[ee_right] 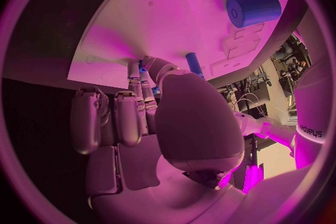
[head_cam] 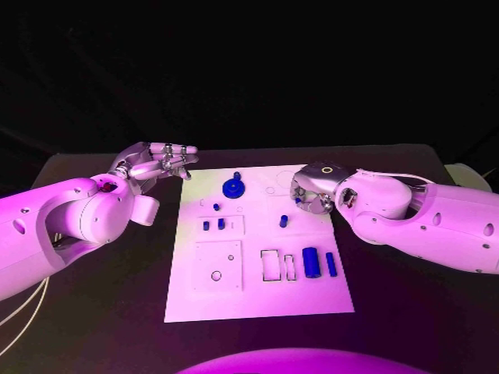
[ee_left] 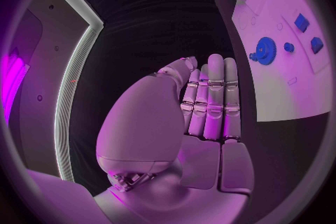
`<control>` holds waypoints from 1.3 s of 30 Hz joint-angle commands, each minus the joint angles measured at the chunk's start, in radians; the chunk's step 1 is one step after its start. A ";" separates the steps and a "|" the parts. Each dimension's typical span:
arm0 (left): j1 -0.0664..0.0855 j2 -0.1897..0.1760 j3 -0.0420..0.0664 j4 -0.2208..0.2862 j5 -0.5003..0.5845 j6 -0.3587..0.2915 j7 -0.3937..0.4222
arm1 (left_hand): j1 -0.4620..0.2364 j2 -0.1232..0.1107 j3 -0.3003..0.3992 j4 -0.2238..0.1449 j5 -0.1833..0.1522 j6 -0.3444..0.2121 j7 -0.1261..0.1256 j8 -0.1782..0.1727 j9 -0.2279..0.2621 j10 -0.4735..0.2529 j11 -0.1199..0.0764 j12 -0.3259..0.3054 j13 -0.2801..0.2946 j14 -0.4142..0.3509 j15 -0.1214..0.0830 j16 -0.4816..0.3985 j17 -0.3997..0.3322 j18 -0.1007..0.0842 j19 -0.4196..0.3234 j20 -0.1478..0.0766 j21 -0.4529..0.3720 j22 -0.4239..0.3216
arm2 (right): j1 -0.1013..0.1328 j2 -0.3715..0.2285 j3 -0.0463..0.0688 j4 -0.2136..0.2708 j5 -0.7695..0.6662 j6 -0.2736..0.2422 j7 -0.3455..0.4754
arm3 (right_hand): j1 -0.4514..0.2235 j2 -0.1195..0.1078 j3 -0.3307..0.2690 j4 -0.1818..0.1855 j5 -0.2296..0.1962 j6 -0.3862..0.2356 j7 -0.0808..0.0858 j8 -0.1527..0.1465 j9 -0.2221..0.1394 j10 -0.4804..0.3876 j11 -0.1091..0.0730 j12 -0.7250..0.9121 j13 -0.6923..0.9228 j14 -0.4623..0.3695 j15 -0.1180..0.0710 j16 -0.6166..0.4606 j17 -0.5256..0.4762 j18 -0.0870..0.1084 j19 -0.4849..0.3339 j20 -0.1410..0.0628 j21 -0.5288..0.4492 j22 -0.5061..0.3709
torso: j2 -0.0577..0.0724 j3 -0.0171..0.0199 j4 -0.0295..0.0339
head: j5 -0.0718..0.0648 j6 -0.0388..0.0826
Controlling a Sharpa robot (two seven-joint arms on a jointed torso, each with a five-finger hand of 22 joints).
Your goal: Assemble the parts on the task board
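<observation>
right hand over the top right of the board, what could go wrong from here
1. The right hand hangs low over the task board, fingers down beside a small blue peg. It could knock the peg over or away.
2. The right wrist view shows a bit of blue between the thumb and fingertips, but whether they hold it yet is unclear. A pinch there could miss.
3. The left hand hovers off the board's far left corner near the blue gear. A sweep inward might shift it.
</observation>
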 commanded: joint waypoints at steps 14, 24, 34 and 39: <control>0.001 0.000 0.000 0.002 -0.001 0.012 -0.004 | 0.011 0.009 0.001 -0.013 -0.004 -0.008 0.003 0.005 0.000 -0.009 0.000 0.008 0.002 0.005 0.003 -0.006 -0.002 0.005 0.008 -0.001 -0.003 0.000 | -0.003 -0.002 -0.002 0.010 -0.012 -0.050 -0.015 | 0.001 0.015 0.019 -0.015 -0.008 0.024 -0.005 0.011 0.007 0.023 -0.006 0.003 0.003 0.049 -0.012 0.008 0.003 -0.022 0.016 -0.006 0.021 0.162 | -0.001 -0.0002 0.0004 | -0.002 -0.002; 0.001 0.003 0.000 -0.005 -0.002 0.015 -0.006 | 0.017 0.011 0.001 -0.019 -0.004 -0.010 0.003 0.006 0.000 -0.012 0.000 0.011 0.002 0.005 0.003 -0.008 -0.004 0.005 0.008 -0.002 -0.001 0.001 | -0.001 -0.028 0.005 0.050 -0.017 -0.100 -0.014 | -0.001 0.011 0.019 -0.018 -0.009 0.024 -0.005 0.010 0.007 0.024 -0.006 0.002 0.003 0.049 -0.013 0.009 0.004 -0.024 0.020 -0.007 0.029 0.166 | -0.002 0.0001 -0.0008 | -0.002 0.001; 0.001 0.007 0.000 -0.011 -0.002 0.019 -0.007 | 0.017 0.011 0.001 -0.019 -0.004 -0.010 0.003 0.006 0.000 -0.012 0.000 0.011 0.002 0.005 0.003 -0.008 -0.004 0.005 0.008 -0.002 -0.001 0.001 | 0.009 -0.078 0.017 0.139 -0.008 -0.125 -0.015 | -0.004 0.009 0.019 -0.019 -0.009 0.025 -0.005 0.010 0.008 0.026 -0.007 0.001 0.003 0.050 -0.013 0.010 0.005 -0.026 0.024 -0.007 0.038 0.171 | -0.002 -0.0006 0.0005 | 0.000 0.002; 0.000 0.013 0.000 -0.014 -0.002 0.022 -0.007 | 0.017 0.011 0.001 -0.019 -0.004 -0.010 0.004 0.006 0.000 -0.012 0.000 0.011 0.002 0.005 0.003 -0.008 -0.004 0.005 0.008 -0.002 -0.001 0.001 | 0.011 -0.088 0.020 0.212 0.007 -0.145 -0.006 | -0.005 0.008 0.020 -0.021 -0.006 0.025 -0.005 0.009 0.008 0.027 -0.007 0.001 0.003 0.050 -0.013 0.011 0.006 -0.028 0.028 -0.008 0.045 0.175 | -0.003 -0.0018 -0.0001 | 0.019 0.005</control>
